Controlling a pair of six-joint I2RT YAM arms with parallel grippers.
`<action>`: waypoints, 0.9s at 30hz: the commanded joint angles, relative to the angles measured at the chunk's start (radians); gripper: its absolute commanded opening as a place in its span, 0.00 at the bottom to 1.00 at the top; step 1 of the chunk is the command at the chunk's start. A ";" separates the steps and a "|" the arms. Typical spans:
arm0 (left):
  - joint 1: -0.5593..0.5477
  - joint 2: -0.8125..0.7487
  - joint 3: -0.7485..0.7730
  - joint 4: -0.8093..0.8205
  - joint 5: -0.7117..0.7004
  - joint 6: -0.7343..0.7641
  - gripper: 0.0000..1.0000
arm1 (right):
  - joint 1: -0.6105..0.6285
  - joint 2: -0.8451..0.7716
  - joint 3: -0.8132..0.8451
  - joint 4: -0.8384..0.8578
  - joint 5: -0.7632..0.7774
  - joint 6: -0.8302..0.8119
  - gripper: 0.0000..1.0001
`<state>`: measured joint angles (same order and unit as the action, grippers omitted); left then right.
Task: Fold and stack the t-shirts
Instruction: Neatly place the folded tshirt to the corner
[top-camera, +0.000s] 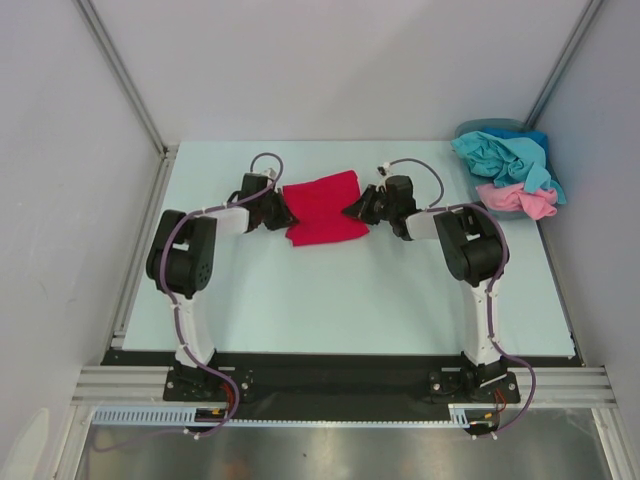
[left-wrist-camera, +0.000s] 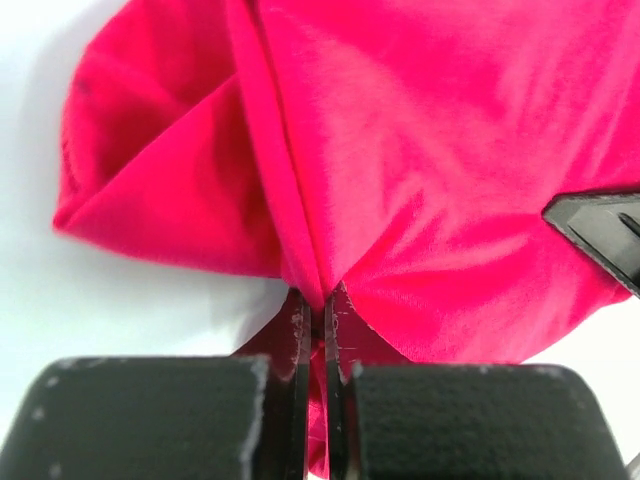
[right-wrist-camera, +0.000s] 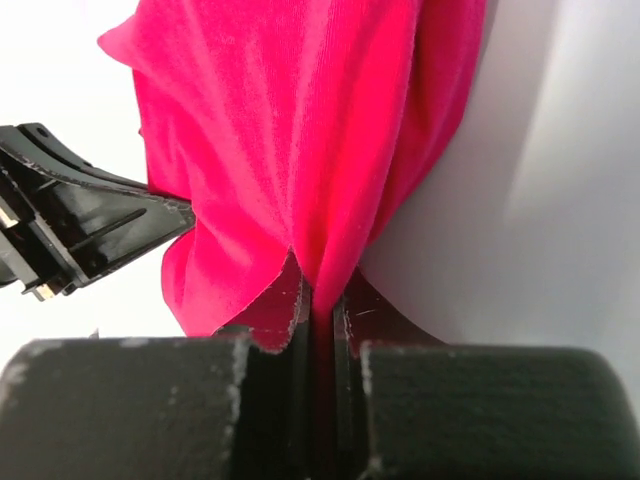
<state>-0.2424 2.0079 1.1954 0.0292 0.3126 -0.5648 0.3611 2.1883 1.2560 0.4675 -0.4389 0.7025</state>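
A crimson red t-shirt (top-camera: 322, 207) lies folded in the middle of the table. My left gripper (top-camera: 283, 211) pinches its left edge, jaws shut on a fold of the red cloth (left-wrist-camera: 420, 180). At the shirt's right edge my right gripper (top-camera: 352, 209) is likewise shut on a gathered fold of the red cloth (right-wrist-camera: 300, 140). The right gripper's fingertip shows at the right rim of the left wrist view, and the left gripper's at the left of the right wrist view. A teal-blue t-shirt (top-camera: 505, 155) and a light pink t-shirt (top-camera: 520, 200) are heaped at the back right.
The teal and pink shirts rest in and over a blue-grey basket (top-camera: 489, 128) at the table's back right corner. Grey walls enclose the pale table (top-camera: 340, 300) on three sides, with a metal rail along the left edge.
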 joint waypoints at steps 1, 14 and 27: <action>0.003 -0.061 0.045 -0.090 -0.093 0.046 0.00 | 0.009 -0.033 -0.013 -0.027 0.017 -0.035 0.00; 0.018 -0.090 0.317 -0.400 -0.291 0.154 0.00 | 0.140 0.034 0.236 -0.188 0.057 -0.021 0.00; 0.159 -0.052 0.501 -0.768 -0.512 0.223 0.00 | 0.263 0.188 0.533 -0.245 0.055 0.068 0.00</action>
<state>-0.1223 1.9820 1.6493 -0.6258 -0.1028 -0.3820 0.6025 2.3608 1.7451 0.2321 -0.3737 0.7448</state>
